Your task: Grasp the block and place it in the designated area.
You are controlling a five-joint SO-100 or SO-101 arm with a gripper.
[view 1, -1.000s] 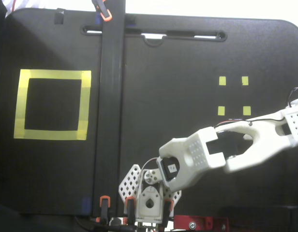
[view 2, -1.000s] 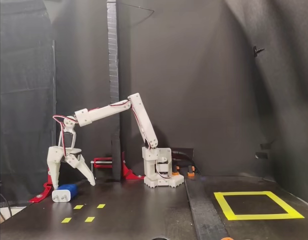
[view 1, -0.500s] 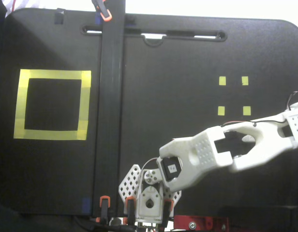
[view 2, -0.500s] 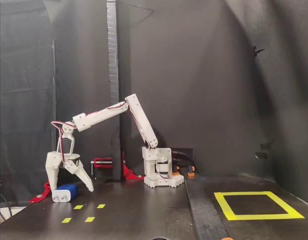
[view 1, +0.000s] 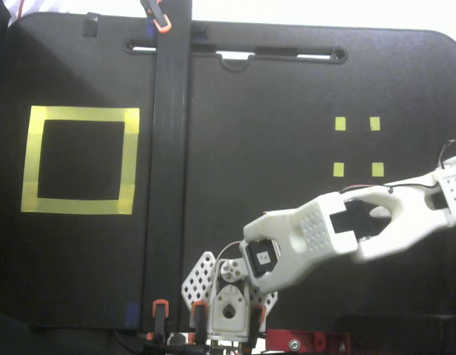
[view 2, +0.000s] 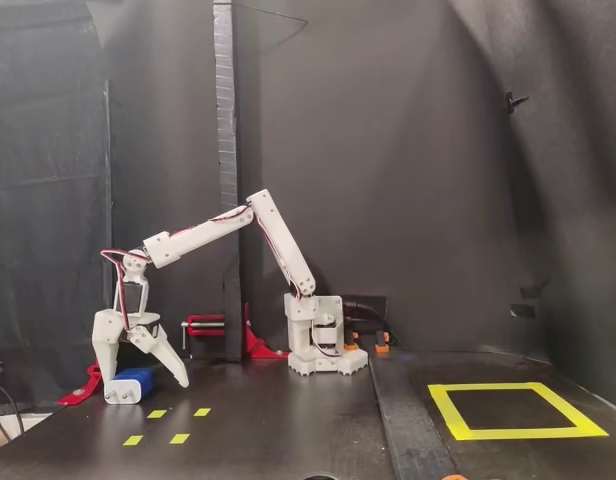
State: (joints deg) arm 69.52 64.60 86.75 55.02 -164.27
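In a fixed view from the side, the dark-blue block lies on the black table at the far left. My gripper is open, pointing down, with one finger on each side of the block and its fingertips near the table. The designated area, a large yellow-tape square, lies far to the right in that view and at the left in a fixed view from above. From above, only my white arm shows, reaching to the right edge. Gripper and block are mostly hidden under the arm there.
Four tiny yellow tape squares lie close to the block. A tall black post and a raised black strip divide the table. The arm's base stands at the back, with a red clamp beside it.
The arm has lowered, bringing the open gripper down from above the block to straddle it. The block has not moved.
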